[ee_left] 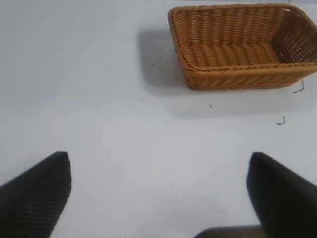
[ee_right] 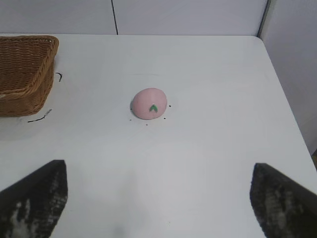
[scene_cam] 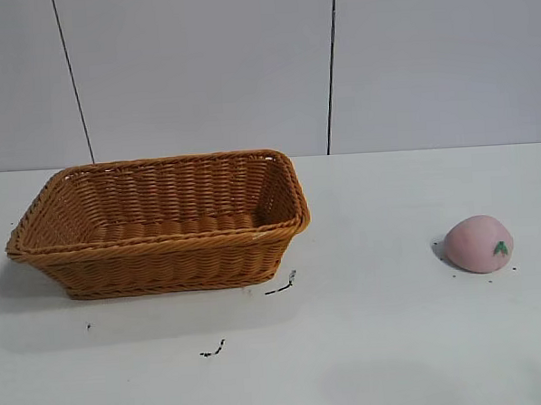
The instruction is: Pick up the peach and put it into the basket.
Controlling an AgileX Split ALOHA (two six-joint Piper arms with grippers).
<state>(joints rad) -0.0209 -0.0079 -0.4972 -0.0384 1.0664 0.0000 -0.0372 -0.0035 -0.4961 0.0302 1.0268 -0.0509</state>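
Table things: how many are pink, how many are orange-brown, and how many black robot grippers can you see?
Pink: 1, the peach
Orange-brown: 1, the basket
Black: 2, the left gripper and the right gripper, both open above the table
Total: 4

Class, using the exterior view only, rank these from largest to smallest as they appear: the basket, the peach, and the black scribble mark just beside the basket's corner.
1. basket
2. peach
3. black scribble mark
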